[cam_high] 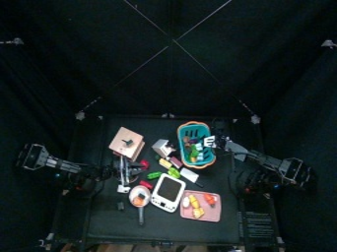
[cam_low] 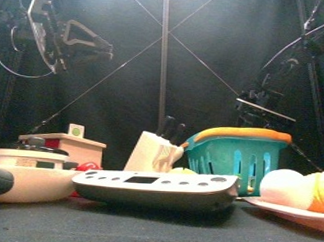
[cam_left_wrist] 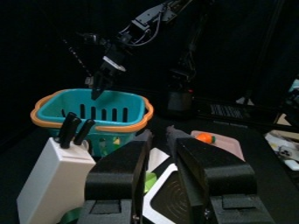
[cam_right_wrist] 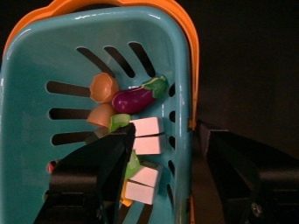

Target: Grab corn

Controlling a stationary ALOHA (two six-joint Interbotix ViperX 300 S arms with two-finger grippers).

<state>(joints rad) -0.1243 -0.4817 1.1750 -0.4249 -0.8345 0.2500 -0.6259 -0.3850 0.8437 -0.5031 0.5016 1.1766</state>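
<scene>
The right gripper (cam_right_wrist: 163,166) hangs over the teal basket (cam_right_wrist: 47,52) with its jaws spread wide and nothing between them, apparently lined up astride the basket's right rim. The broken egg shell, a small brown-orange piece, lies on the basket floor at the frame's middle left, touching a purple eggplant (cam_right_wrist: 135,99). The left gripper (cam_left_wrist: 160,171) waits low, jaws slightly apart and empty.
</scene>
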